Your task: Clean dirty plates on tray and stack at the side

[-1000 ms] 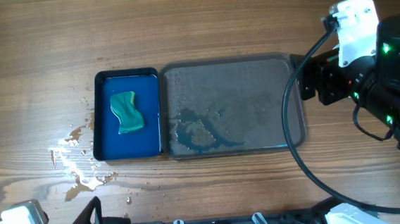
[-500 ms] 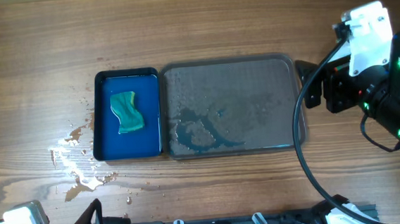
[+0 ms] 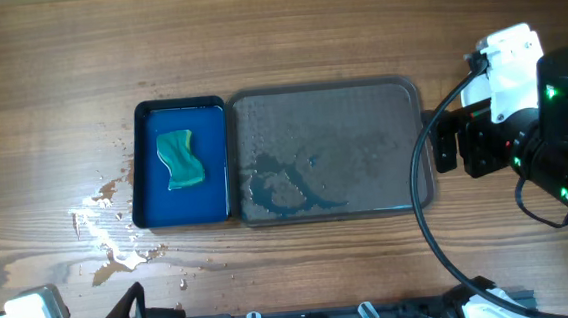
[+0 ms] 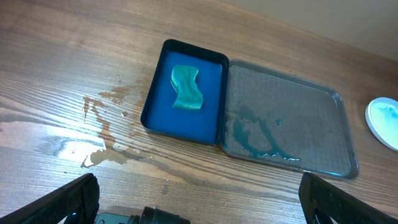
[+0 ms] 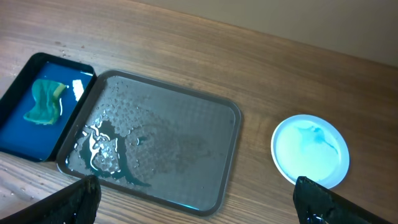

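The right arm (image 3: 523, 132) has slipped a little down the overhead frame and back toward the tray's right end since half a second ago, while everything on the wooden table (image 3: 255, 31) lies as it did. The right gripper (image 5: 196, 186) hangs spread wide with nothing between its black fingers, which show only at the lower corners of its wrist view; the left gripper (image 4: 199, 186) is likewise spread wide and holding nothing, high above the near edge of the table. The large dark grey rectangular tray (image 3: 361, 113) with rounded corners sits at mid-table, its floor beaded with water and a blue-tinted puddle pooled toward its near-left part. Touching the tray's left side is a smaller deep-blue rectangular tub (image 3: 208, 144) with a crumpled teal sponge (image 3: 181, 158) lying in it. A small white round plate (image 5: 310, 150) with a pale blue tint at its centre rests on the bare wood just off the tray's right end, apart from the rim; whether other plates lie beneath it cannot be told, and from overhead the arm hides it. Spilled water (image 3: 109, 231) glistens on the wood left of and nearer than the tub.
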